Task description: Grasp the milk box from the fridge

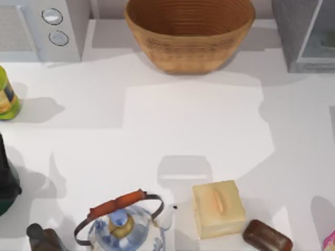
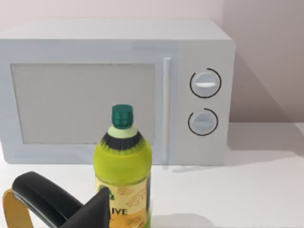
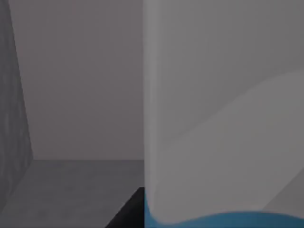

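The milk box (image 3: 213,118) stands very close in the right wrist view, with a white face and a sky-blue band at its lower edge. It is inside the fridge (image 3: 71,95), whose grey walls and floor surround it. In the top view the fridge (image 1: 293,31) is at the back right corner of the table. A dark part of my right gripper (image 3: 126,213) shows right beside the carton; whether it touches cannot be told. My left arm is parked at the left, its wrist camera facing the white appliance.
A white appliance with two knobs (image 1: 52,26) stands back left and a woven basket (image 1: 189,32) back centre. A green bottle (image 1: 6,97) is at the left edge. A kettle (image 1: 123,225), a pale-yellow box (image 1: 217,208) and a brown block (image 1: 267,236) line the front.
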